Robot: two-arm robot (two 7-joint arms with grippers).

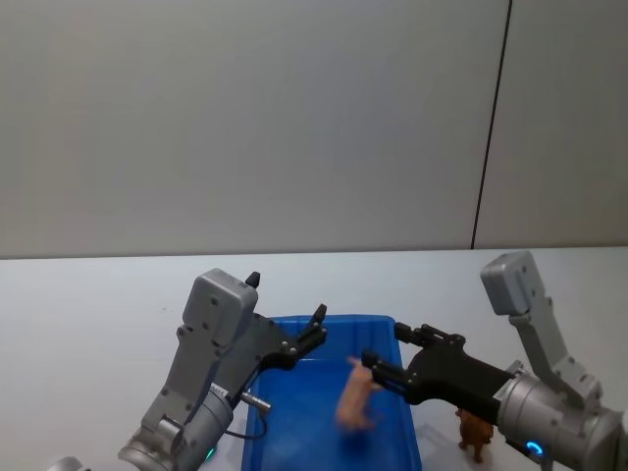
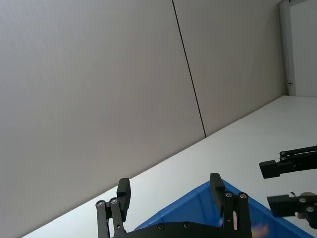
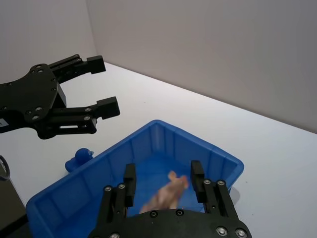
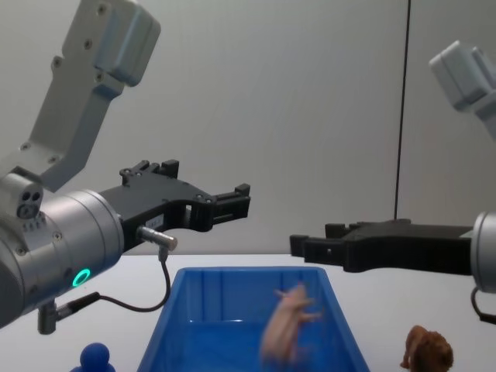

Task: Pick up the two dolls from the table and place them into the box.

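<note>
**Supervisor:** Status of the two dolls?

**Inspector:** The pig point(image 3: 166, 196) is inside the walls of the box point(image 3: 225, 163), directly beneath the right gripper point(image 3: 163, 173). It touches neither gripper. Its outline is smeared, so I cannot tell whether it rests on the floor of the box. The lion point(image 4: 428, 350) stands on the table point(image 1: 98, 294) just beside the box, on the robot's right, with nothing holding it.

**Supervisor:** And the grippers?

**Inspector:** The right gripper hangs above the box with its fingers spread wide and nothing between them. The left gripper point(image 3: 104, 85) hovers over the box's left side, likewise wide open and empty.

**Supervisor:** Your assessment?

**Inspector:** I judge the task about half done, with one doll in the box. The lion is yet to be picked up and placed. It lies nearest the right arm.
</note>
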